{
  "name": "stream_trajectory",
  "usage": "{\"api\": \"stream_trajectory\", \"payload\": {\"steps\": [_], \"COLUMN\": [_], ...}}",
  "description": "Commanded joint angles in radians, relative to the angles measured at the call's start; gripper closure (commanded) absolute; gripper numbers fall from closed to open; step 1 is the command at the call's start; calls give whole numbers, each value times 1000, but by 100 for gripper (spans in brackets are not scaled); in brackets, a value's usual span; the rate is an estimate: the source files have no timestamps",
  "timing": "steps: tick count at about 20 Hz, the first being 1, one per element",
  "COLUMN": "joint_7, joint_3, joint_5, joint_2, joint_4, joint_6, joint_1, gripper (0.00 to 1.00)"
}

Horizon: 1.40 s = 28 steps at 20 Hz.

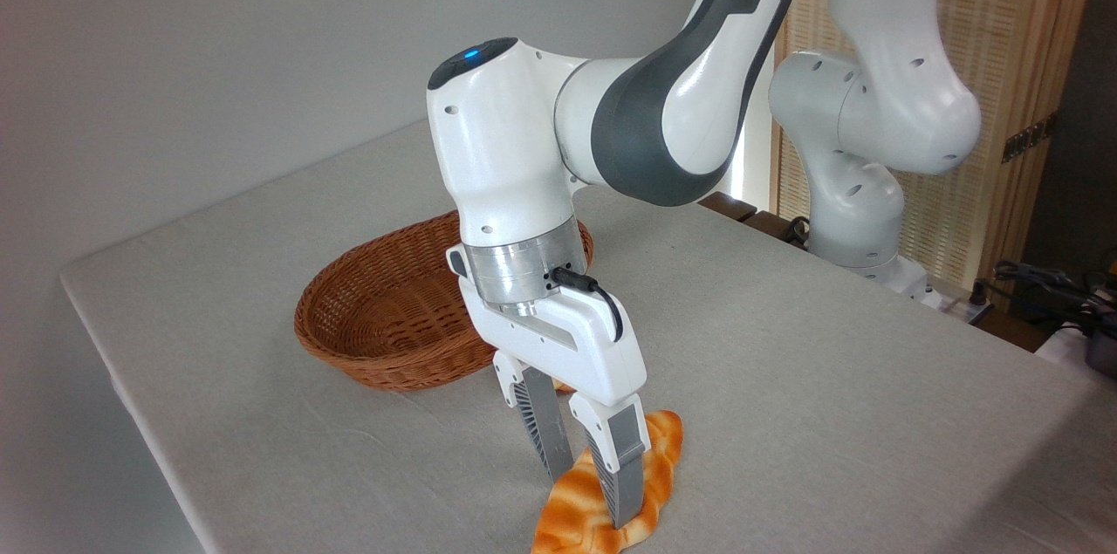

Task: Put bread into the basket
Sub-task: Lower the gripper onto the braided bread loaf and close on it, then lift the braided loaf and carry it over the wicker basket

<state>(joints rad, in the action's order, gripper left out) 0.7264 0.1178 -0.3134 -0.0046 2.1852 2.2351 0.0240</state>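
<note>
Camera view showed the bread (pixel 656 460) lying flat on the table (pixel 829 379), close to the front edge. It was long and twisted, orange with pale lines. One end pointed toward the back and the other end sat near the bottom of the picture.

On top of the loaf was the gripper (pixel 589 497). Its two gray fingers (pixel 548 432) pointed down, a little apart, with one on each side of the loaf's middle. The tips were down at the loaf and seemed to touch it, but I could not tell if they squeezed it tight. The bread was not lifted.

Behind the gripper and a bit to the left sat the basket (pixel 384 318). It was brown, woven and oval. It was near the bread but not touching it, and no part of the loaf was inside.

From the gripper, the white and gray arm (pixel 646 118) bent up and over to the right, out of the picture at the top.
</note>
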Motion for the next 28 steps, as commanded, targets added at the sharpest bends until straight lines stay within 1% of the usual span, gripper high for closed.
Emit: {"api": "stream_trajectory", "payload": {"steps": [1,2,3,4,14,15,16,17,19,20,21,22,24,26,27,28], "joint_7": [-18,-18,-18,-16,-13,-13,-13,-12,-10,-10,-10,-13,-24,-102,-169,-241], "joint_3": [10,8,8,8,5,3,-1,-7,-13,-29,-42,-58,-122,-180,-222,-263], "joint_5": [-23,-23,-23,-23,-13,-9,-4,19,95,131,155,174,215,263,283,292], "joint_2": [23,31,37,37,28,18,14,14,14,14,12,12,11,-9,-9,-3], "joint_4": [2,2,1,1,-13,-34,-74,-121,-227,-278,-326,-369,-415,-415,-413,-410], "joint_6": [17,17,17,15,2,-17,-62,-124,-225,-276,-340,-400,-478,-500,-502,-500], "joint_1": [4,4,4,4,4,5,10,10,13,14,14,14,14,16,16,16], "gripper": [29,52,67,74,75,75,75,75,75,75,75,75,75,75,75,75]}}
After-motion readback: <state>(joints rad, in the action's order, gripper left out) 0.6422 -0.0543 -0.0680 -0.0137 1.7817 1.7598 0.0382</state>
